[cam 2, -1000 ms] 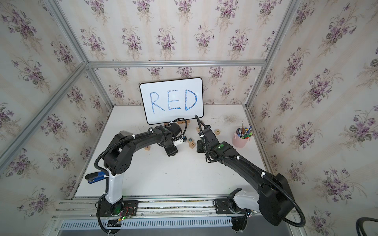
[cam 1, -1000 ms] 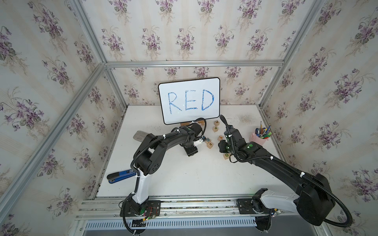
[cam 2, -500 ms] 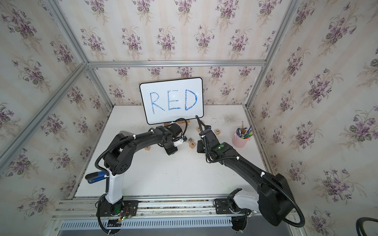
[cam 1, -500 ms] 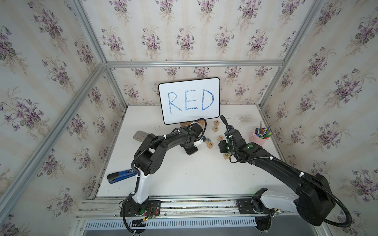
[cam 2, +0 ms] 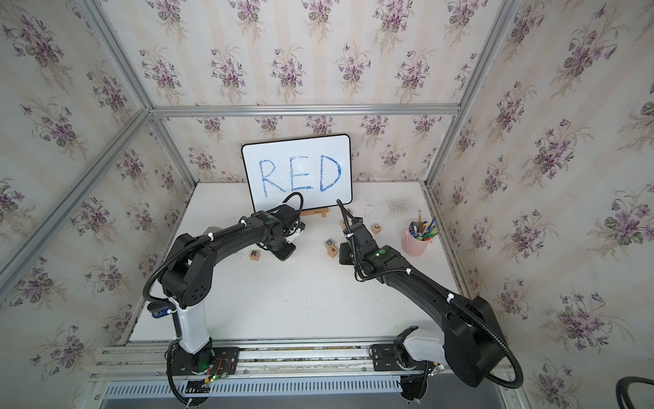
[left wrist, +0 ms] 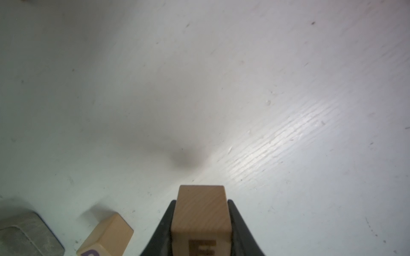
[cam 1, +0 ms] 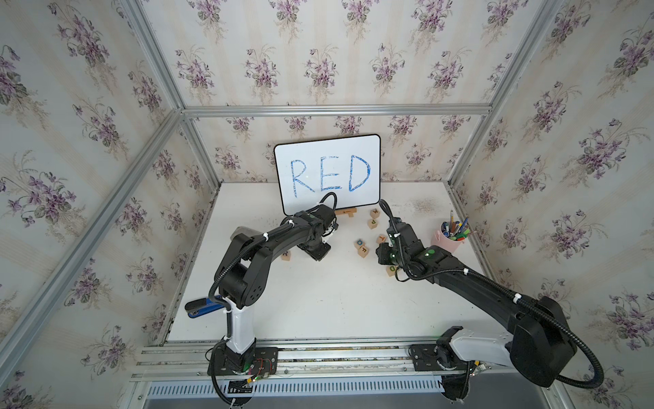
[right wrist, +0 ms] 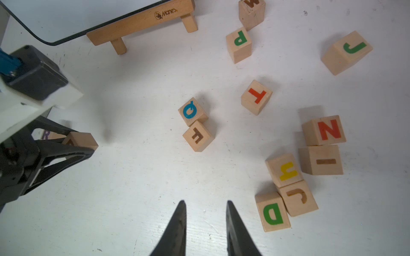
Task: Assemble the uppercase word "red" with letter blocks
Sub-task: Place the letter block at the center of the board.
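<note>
My left gripper (left wrist: 202, 200) is shut on the E block (left wrist: 202, 212), a light-wood cube held between its black fingers just above the white table. The R block (left wrist: 106, 237) lies right beside it, also seen in both top views (cam 1: 286, 255) (cam 2: 254, 254). The right wrist view shows the D block (right wrist: 273, 211), green letter up, lying next to the tips of my right gripper (right wrist: 205, 202). That gripper is open over bare table, nothing between its fingers. In a top view the D block (cam 1: 392, 270) peeks out beside the right arm.
Other letter cubes lie scattered: Q (right wrist: 192, 110), T (right wrist: 256, 97), P (right wrist: 239, 44), N (right wrist: 325, 130), J (right wrist: 348, 52). The whiteboard (cam 1: 327, 173) on its wooden stand (right wrist: 142, 22) is at the back, a pink pen cup (cam 1: 449, 240) at the right, a blue tool (cam 1: 201, 306) at the left edge.
The left gripper's jaws have closed on the E block. The left arm has moved left and up a little; the right arm has stayed almost where it was.
</note>
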Motion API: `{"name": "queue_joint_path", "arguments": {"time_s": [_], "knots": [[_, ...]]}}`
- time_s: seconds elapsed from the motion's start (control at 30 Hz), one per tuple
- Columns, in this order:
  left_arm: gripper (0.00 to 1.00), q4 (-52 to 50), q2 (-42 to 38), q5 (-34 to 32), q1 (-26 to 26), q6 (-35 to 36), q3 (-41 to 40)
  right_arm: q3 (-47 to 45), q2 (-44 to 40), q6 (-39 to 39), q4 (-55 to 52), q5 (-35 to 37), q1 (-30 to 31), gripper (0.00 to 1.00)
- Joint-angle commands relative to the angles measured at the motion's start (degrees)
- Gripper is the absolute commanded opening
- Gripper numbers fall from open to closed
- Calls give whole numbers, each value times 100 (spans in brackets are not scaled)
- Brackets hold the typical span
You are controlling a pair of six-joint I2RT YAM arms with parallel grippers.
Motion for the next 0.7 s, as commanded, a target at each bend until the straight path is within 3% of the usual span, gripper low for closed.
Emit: {"name": "queue_joint_path", "arguments": {"time_s": [0.0, 0.17, 0.67], "knots": [[23, -280, -109, 409, 210, -709, -129, 27, 25, 62, 180, -64, -1, 27], [25, -282, -167, 482, 526, -1242, -295, 16, 57, 88, 230, -139, 1, 27], [28, -230, 337, 234, 822, -1513, -147, 42, 156, 109, 216, -173, 2, 27]]}}
